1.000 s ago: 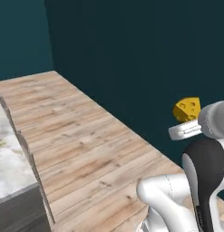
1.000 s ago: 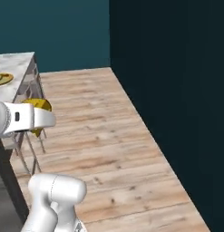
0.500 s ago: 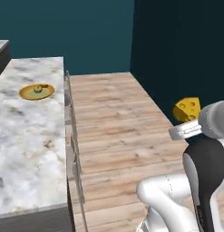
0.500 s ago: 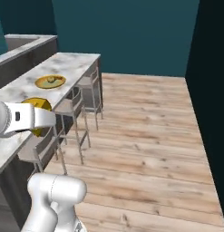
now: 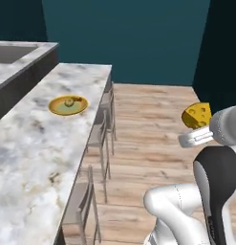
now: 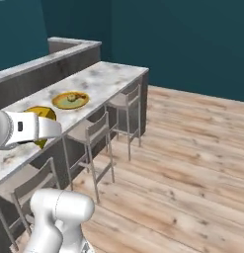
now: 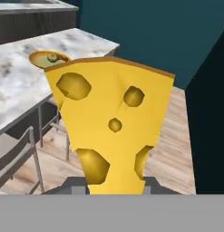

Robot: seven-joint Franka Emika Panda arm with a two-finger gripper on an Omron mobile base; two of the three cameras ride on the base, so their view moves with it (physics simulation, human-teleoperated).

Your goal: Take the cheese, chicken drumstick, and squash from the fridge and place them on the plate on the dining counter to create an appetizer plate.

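Observation:
My gripper (image 5: pixel 196 128) is shut on the cheese (image 5: pixel 197 115), a bright yellow wedge with darker holes, held in the air over the wooden floor to the right of the dining counter (image 5: pixel 33 143). The hand view has the cheese (image 7: pixel 111 122) close up, standing between the fingers. From the right base the cheese (image 6: pixel 42 113) peeks out behind the white hand. The plate (image 5: pixel 55 107), golden with a greenish centre, lies on the marble top ahead and to the left. A small pale lump rests in it; it looks like the squash (image 5: pixel 68 101). The chicken drumstick lies beside it; the fridge is out of view.
Grey stools (image 5: pixel 102 129) stand along the counter's near side, between me and the plate. A raised dark ledge (image 5: pixel 24 57) borders the counter's far side. Wooden floor (image 5: pixel 148 119) stretches to a dark teal wall.
Both base views have swung round as the base moved: the counter and plate have come into view and grown nearer. The cheese stays in the gripper, unchanged.

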